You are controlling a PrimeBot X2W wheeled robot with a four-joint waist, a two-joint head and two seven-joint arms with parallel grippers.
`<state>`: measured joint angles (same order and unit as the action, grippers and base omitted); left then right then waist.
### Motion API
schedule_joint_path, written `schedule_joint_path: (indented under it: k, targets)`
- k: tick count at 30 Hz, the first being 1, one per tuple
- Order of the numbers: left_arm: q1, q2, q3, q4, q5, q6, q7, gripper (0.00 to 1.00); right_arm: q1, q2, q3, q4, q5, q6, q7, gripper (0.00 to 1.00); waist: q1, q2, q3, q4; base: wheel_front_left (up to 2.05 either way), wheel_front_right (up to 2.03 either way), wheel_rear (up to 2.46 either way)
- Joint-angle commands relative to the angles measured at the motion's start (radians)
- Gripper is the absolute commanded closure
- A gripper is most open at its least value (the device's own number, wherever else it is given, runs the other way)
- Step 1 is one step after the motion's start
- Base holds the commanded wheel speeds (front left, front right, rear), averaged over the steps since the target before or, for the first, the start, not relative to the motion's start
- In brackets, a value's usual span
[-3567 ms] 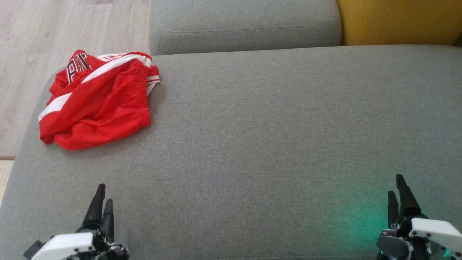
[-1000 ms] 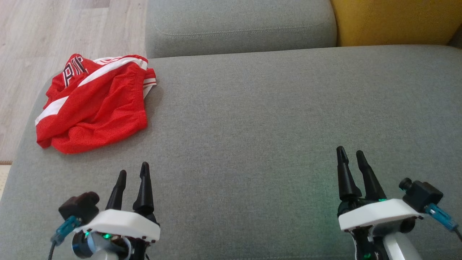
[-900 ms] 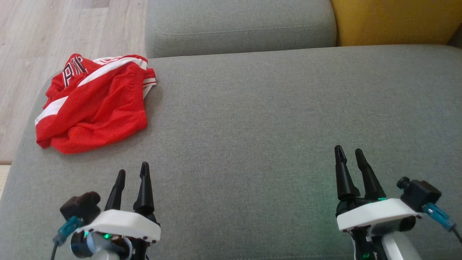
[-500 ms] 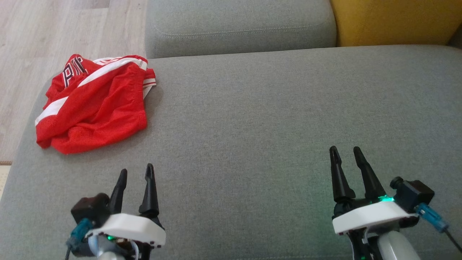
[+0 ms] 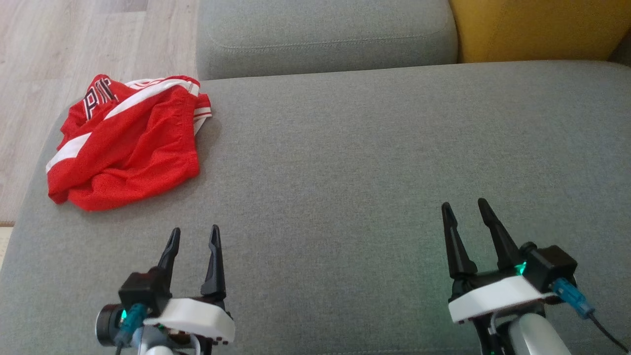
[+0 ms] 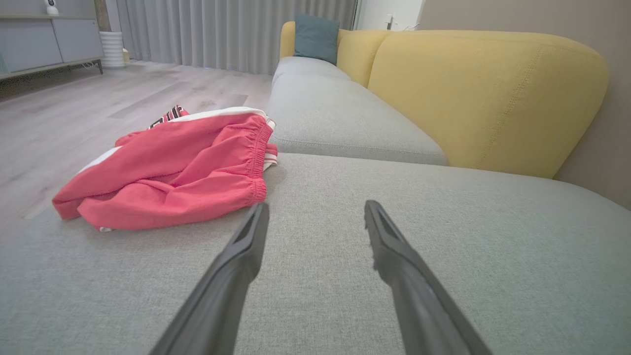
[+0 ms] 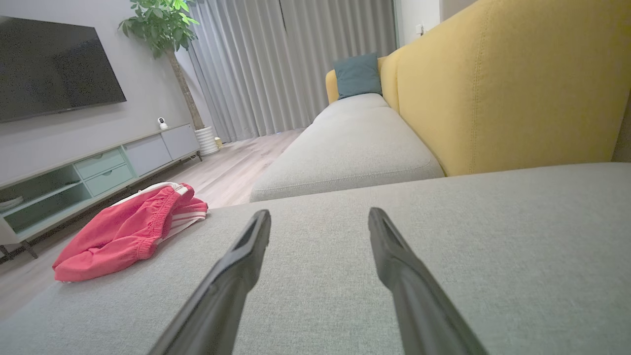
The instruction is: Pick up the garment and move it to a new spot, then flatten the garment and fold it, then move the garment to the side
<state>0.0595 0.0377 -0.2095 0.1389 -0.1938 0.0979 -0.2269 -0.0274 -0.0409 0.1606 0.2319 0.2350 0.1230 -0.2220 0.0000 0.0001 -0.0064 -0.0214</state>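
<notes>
Head view: the garment (image 5: 91,106) lies crumpled at the far left corner of the grey sofa seat (image 5: 345,158). Its black lettering shows at the heap's far end, and a plain red piece with a gathered hem (image 5: 138,148) covers most of it. The left tool (image 5: 194,229) hovers nearer the camera, apart from the heap and to its right, fingers spread wide and holding nothing. The right tool (image 5: 464,203) is well apart across the seat, equally wide and empty.

Left wrist view: the garment (image 6: 167,116) sits ahead and to the left of the left tool (image 6: 316,206), with bare cushion between the fingertips.

Right wrist view: the garment (image 7: 185,213) shows its striped trim far to the left of the right tool (image 7: 319,212).

Compared with a second ago, the left tool has shifted rightward and the right tool slightly leftward. The heap lies as before.
</notes>
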Motion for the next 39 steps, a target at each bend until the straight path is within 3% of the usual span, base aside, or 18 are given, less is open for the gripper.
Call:
schedule_joint_path:
  k: [1,8,39]
  targets:
    - [-0.031,0.012,0.025,-0.039,0.028,0.01,-0.014,0.0,-0.055,-0.009,0.028,-0.031,-0.027,0.007,-0.019,0.0,0.0,-0.0001,0.0,0.0,0.0,0.0,0.0]
    - [-0.029,0.013,0.012,-0.044,0.105,0.022,-0.035,0.0,-0.061,-0.009,0.041,-0.028,-0.109,0.008,-0.04,0.0,0.0,-0.0001,-0.001,0.0,0.0,0.0,0.0]
    - [-0.013,0.013,0.038,-0.007,0.052,0.014,-0.035,0.0,-0.046,-0.009,0.004,-0.011,-0.112,0.008,-0.04,0.0,0.0,-0.0001,-0.01,0.003,0.0,0.0,0.0]
